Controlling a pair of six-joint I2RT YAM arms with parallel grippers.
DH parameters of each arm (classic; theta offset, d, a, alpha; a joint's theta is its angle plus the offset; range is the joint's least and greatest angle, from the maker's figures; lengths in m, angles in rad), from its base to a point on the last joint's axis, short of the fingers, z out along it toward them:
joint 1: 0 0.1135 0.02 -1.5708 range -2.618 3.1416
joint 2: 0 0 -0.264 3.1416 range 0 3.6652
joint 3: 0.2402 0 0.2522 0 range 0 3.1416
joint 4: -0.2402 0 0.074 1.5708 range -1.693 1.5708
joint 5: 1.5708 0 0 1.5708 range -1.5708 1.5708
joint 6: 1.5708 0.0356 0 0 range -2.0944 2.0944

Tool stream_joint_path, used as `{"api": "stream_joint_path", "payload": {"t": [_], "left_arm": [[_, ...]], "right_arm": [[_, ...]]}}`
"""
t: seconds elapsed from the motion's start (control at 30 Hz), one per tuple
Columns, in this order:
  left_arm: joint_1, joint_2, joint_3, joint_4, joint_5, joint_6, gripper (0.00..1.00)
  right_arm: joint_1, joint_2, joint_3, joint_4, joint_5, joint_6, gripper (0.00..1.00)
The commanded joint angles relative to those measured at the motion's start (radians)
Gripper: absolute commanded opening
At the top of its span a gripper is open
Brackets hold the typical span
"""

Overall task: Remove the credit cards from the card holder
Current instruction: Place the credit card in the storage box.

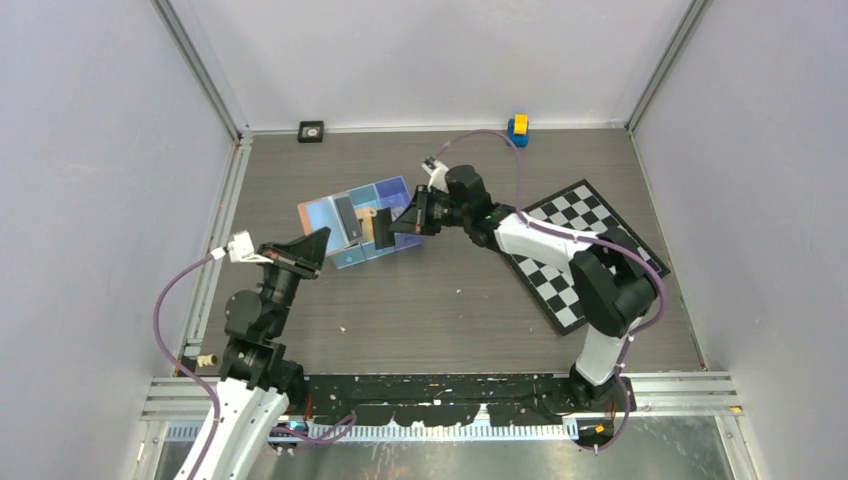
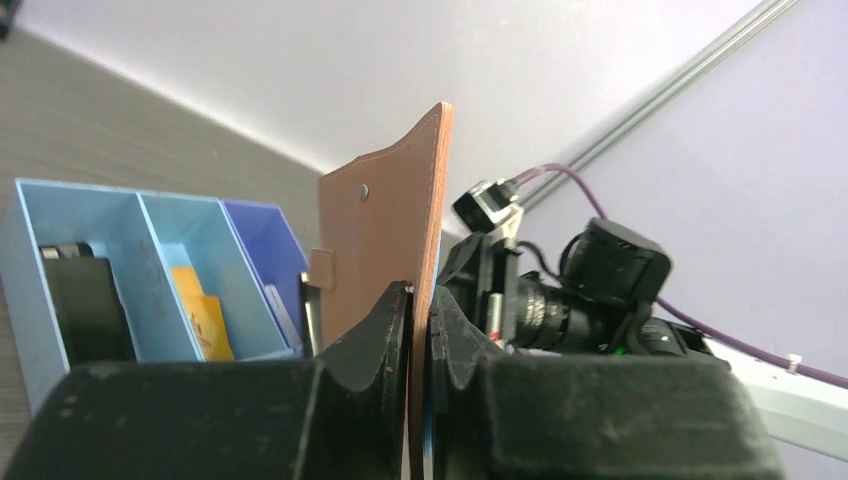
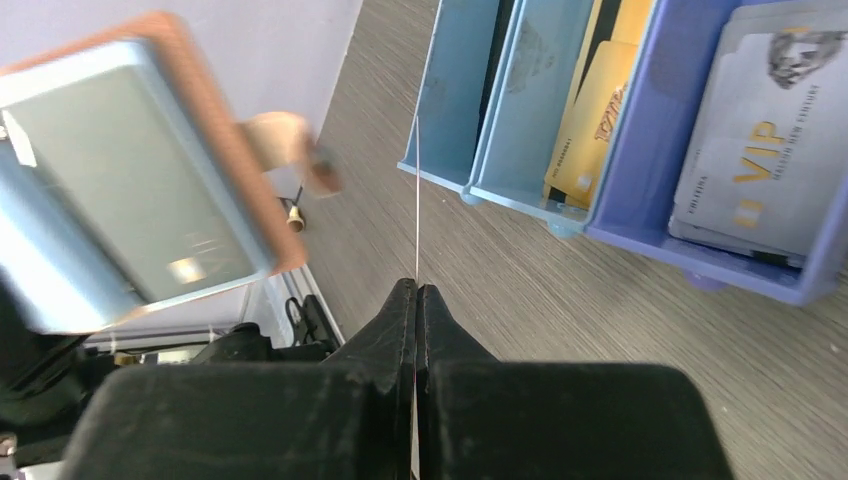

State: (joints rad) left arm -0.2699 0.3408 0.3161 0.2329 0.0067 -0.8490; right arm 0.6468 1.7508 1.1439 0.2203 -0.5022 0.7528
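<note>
Grey wood-grain worktop (image 1: 450, 300) fills a booth with pale walls. A small black square object (image 1: 311, 131) lies at the far wall.

At the left, the left hand (image 2: 420, 300) is pinching the tan-brown leather-like folding card holder (image 2: 380, 240) by its lower edge. It holds the card holder upright off the worktop, above the left end of the tray, with the small snap stud showing on the face. The right wrist view shows the card holder blurred, with a pale blue-grey panel inside its brown border. Nothing on it can be read.

Below it and to its right sits a blue plastic tray (image 2: 20, 250) with three compartments. The left pale-blue one holds a dark grey card (image 2: 85, 305), and the middle one holds an orange card (image 3: 590, 110) whose print is too skewed to read. The deeper violet-blue compartment on the right holds a stack of pale grey cards (image 3: 745, 170). The top one bears "VIP" in gold letters beside a dark emblem, and its smaller lines are illegible.

The right hand (image 3: 417, 290) is next, close to the card holder. Its fingers are pressed together on a thin card (image 3: 417, 200) that is seen edge-on as a pale line rising from the tips.

Farther right, a black-and-white checkered board (image 1: 575, 205) lies flat under the right arm. A small yellow-and-blue block (image 1: 518, 128) stands at the far wall.
</note>
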Motion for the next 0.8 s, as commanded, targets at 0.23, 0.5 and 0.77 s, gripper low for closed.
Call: {"api": "stream_joint_path", "payload": {"t": [0.23, 0.5, 0.77], "left_arm": [[0.005, -0.257, 0.037, -0.052, -0.120, 0.065, 0.00], [0.004, -0.236, 0.046, -0.052, -0.089, 0.052, 0.00], [0.005, -0.246, 0.036, -0.057, -0.101, 0.036, 0.00]], "right_arm": [[0.061, 0.247, 0.340, -0.180, 0.059, -0.031, 0.01], [0.102, 0.407, 0.551, -0.213, 0.040, 0.002, 0.01], [0.113, 0.471, 0.636, -0.256, 0.064, 0.007, 0.00]]}}
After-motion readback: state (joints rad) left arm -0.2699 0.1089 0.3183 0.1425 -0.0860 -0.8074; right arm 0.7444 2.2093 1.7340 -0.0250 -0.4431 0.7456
